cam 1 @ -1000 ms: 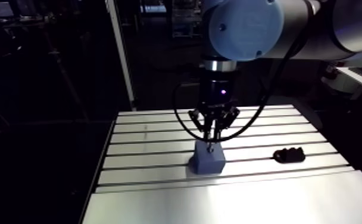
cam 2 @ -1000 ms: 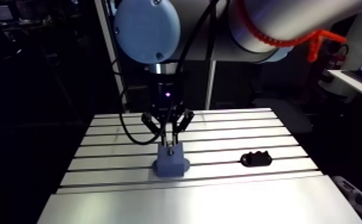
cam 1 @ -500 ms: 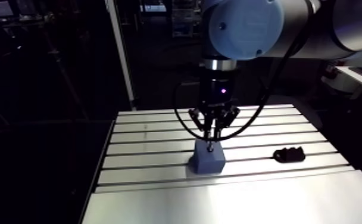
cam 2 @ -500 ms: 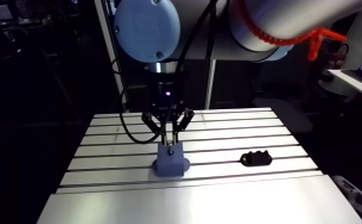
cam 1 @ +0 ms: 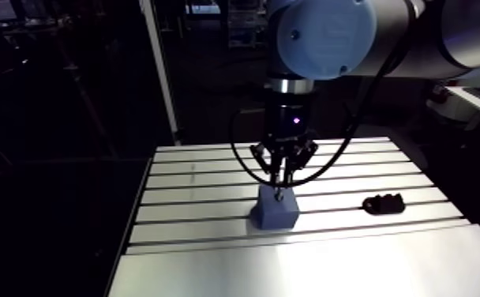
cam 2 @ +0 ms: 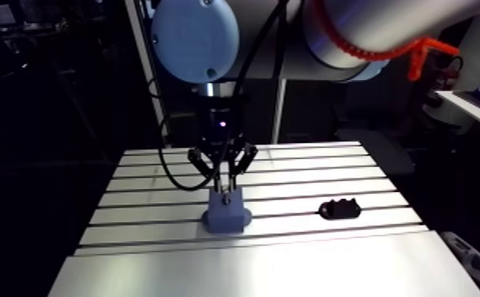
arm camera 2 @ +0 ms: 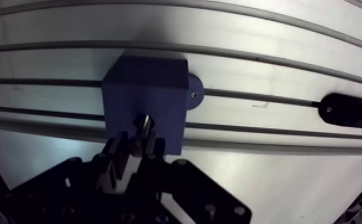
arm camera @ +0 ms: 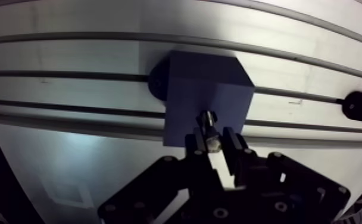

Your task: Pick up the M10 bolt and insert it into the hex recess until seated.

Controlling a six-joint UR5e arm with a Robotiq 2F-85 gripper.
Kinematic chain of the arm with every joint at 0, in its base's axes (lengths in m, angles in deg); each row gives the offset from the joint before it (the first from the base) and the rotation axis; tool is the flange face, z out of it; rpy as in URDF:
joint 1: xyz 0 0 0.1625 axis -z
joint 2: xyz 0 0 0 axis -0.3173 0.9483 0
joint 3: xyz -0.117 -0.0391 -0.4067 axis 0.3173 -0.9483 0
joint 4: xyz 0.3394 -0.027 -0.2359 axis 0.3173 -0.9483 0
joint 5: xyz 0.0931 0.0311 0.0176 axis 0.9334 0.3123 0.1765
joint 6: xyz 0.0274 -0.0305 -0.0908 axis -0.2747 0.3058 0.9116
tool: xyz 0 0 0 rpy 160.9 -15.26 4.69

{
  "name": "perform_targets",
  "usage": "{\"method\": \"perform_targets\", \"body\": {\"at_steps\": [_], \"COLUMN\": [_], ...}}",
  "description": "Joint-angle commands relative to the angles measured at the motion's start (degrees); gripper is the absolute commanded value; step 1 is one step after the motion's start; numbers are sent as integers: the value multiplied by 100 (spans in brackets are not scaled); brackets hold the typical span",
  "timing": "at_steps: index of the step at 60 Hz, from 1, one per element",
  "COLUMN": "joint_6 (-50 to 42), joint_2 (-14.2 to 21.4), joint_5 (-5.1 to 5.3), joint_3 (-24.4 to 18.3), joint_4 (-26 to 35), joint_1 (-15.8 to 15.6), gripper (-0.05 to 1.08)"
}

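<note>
Pincer [arm camera: 209, 142] is pinching bolt [arm camera: 207, 121] over block [arm camera: 204, 83] | step: inserting, seemingly not seated | next: lowering straight, keeping bolt lined with recess.

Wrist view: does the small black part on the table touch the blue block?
No, the black part lies well apart from the blue block, with bare table between them.

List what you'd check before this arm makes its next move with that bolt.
1. The bolt is clamped in the gripper: ok.
2. The bolt's tip is over the blue block: ok.
3. The tip lines up with the hex recess: cannot tell, the bolt hides it.
4. The bolt is fully seated: cannot tell.
5. The black part lies apart from the block: ok.
</note>
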Motion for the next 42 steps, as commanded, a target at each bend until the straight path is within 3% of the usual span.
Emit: {"method": "perform_targets", "body": {"at_steps": [1,42], "joint_6": [-1,7], "joint_2": [-8,-8], "joint_5": [8,8], "joint_3": [14,85], "joint_4": [-28,-30], "joint_1": [-5,-5], "gripper": [86,86]}}
